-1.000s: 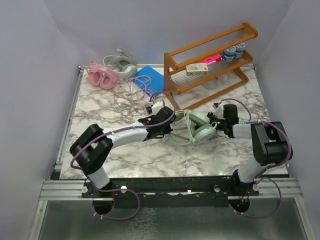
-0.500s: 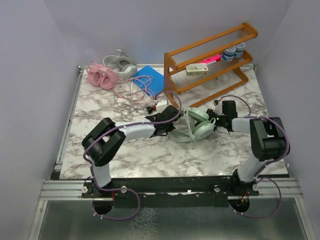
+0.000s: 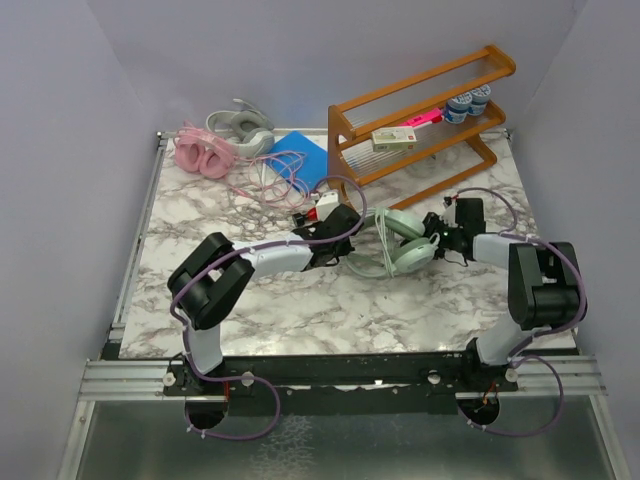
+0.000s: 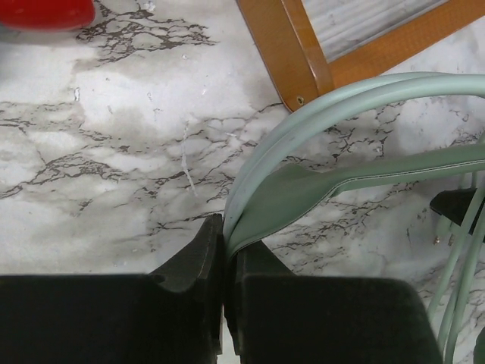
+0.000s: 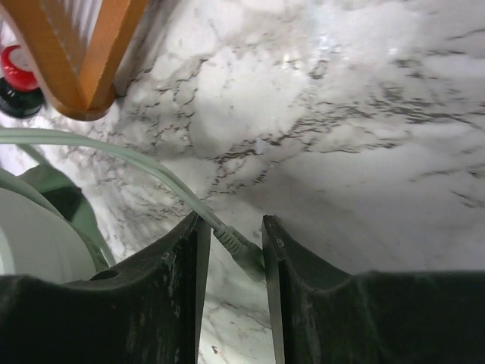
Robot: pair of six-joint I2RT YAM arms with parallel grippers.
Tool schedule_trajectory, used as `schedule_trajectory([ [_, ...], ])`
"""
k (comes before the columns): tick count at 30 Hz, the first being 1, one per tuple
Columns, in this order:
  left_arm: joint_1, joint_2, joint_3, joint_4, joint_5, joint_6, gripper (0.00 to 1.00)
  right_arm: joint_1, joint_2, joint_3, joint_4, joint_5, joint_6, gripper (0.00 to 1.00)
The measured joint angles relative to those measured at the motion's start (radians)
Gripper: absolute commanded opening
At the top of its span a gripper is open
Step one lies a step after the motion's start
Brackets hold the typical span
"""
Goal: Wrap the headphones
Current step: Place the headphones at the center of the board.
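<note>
The mint green headphones [image 3: 402,240] lie mid-table in front of the rack. My left gripper [image 3: 348,232] is shut on their headband [image 4: 333,106], which is pinched between the fingertips [image 4: 225,236]. My right gripper [image 3: 438,240] sits just right of the ear cups and is open. The mint cable's plug [image 5: 244,254] lies loose between its fingers, with the cable [image 5: 121,155] running off to the left. The pink headphones [image 3: 200,152] and the silver-grey headphones [image 3: 240,128] rest at the back left, their cables [image 3: 272,178] tangled on the table.
A wooden two-tier rack [image 3: 420,125] stands at the back right holding small tins and a box; its leg [image 4: 292,53] is close to the headband. A blue pad [image 3: 303,155] lies beside it. A small red-and-black object [image 3: 312,212] sits behind my left gripper.
My right gripper has opened and let go of the mint cable's plug. My left gripper has carried the headband back and to the right, toward the rack.
</note>
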Motion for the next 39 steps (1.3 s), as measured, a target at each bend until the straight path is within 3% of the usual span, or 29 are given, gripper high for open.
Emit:
schedule_trajectory([
  [2,0.000,0.000,-0.002,0.016,0.005,0.014,0.00,-0.005,-0.023,0.000,-0.031,0.045,-0.011,0.41],
  [6,0.006,0.000,-0.018,0.027,0.014,0.032,0.00,-0.006,-0.077,0.000,-0.100,0.157,-0.026,0.57],
  [13,0.039,0.000,-0.045,0.030,0.027,0.033,0.00,-0.014,-0.107,0.000,-0.140,0.174,-0.035,0.54],
  [19,0.053,0.002,-0.047,0.004,0.030,0.037,0.00,-0.017,-0.130,0.000,-0.189,0.164,-0.038,0.59],
  [31,0.071,0.050,0.026,-0.046,0.022,0.022,0.00,-0.080,-0.236,0.127,-0.405,0.541,-0.033,0.62],
  [33,0.070,0.053,0.042,-0.063,0.015,0.022,0.00,-0.080,-0.297,0.131,-0.417,0.564,-0.054,0.70],
  [35,0.065,0.053,0.051,-0.075,0.007,0.022,0.00,-0.080,-0.360,0.129,-0.408,0.530,-0.093,0.98],
  [37,0.060,0.053,0.058,-0.083,0.004,0.021,0.03,-0.082,-0.439,0.108,-0.359,0.428,-0.150,1.00],
  [39,0.052,0.053,0.068,-0.093,0.000,0.021,0.12,-0.074,-0.493,0.098,-0.329,0.332,-0.188,1.00],
])
